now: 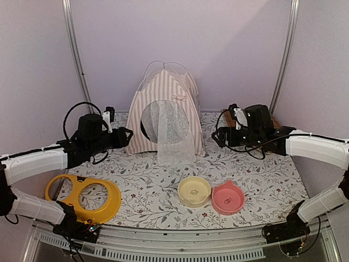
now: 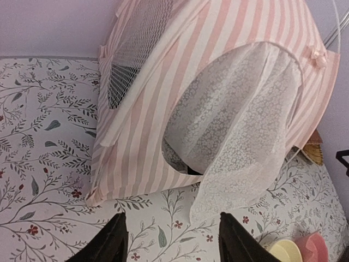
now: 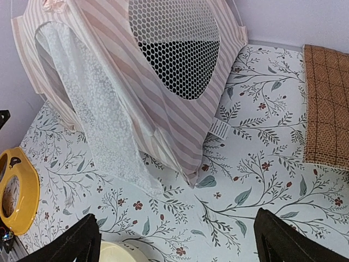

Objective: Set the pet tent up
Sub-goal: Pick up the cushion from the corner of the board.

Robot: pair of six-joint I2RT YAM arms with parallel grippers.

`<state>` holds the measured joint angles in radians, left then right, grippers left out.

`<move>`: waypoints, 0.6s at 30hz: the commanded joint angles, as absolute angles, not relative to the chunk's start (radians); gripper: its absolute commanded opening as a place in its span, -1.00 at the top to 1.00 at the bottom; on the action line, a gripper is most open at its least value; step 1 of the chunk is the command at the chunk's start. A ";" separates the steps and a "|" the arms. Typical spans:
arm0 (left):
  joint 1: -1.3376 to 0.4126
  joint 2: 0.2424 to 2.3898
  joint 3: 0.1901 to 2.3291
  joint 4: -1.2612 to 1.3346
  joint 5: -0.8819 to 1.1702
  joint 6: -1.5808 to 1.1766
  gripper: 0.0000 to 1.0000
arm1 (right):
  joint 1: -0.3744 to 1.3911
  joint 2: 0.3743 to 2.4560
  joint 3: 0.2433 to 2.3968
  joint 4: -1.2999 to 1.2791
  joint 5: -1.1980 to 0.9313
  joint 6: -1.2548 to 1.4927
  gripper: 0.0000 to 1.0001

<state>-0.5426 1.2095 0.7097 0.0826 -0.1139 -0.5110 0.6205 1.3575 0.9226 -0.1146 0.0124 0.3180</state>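
**Striped pet tent stands upright at rear of counter, an arm on either side**

A counter (image 1: 262, 180) covered in a floral-print cloth fills the scene beneath lilac walls. The pet tent (image 1: 166, 109), pink-and-white striped, stands erect at the back centre of the counter, close to the rear wall, with its thin clear poles (image 1: 163, 65) arching above the peak. A white lace curtain (image 1: 174, 136) hangs over its round front opening and trails onto the cloth, and a white mesh window (image 3: 177, 46) shows on the side that faces the right arm.

The left end effector (image 1: 126, 135) is just beside the tent's left lower edge. Seen from its wrist, its fingers are partly open above the cloth and grip nothing. The right end effector (image 1: 216, 136) is near the tent's right corner, its fingers spread apart and empty in the wrist view.

A yellow two-ring feeder stand (image 1: 112, 204) lies at the near left of the counter. A brown quilted mat (image 3: 327, 103) lies at the far right, apart from the tent. A cream bowl (image 1: 194, 191) and a pink bowl (image 1: 228, 197) sit side by side at the near centre, in front of the tent, rims close together. A small white label (image 3: 220, 129) hangs from the tent's lower seam, and a tiny pink bow (image 1: 178, 97) sits above the opening.
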 commanded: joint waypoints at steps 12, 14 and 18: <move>-0.674 0.954 0.499 -0.486 -0.367 -1.086 -0.13 | 0.701 1.391 0.838 -0.106 -0.090 0.365 -0.96; -0.681 0.920 0.463 -0.513 -0.356 -1.142 -0.14 | 0.704 1.386 0.818 -0.110 -0.085 0.386 -0.96; -0.689 0.894 0.422 -0.551 -0.347 -1.208 -0.16 | 0.702 1.361 0.789 -0.120 -0.033 0.412 -0.96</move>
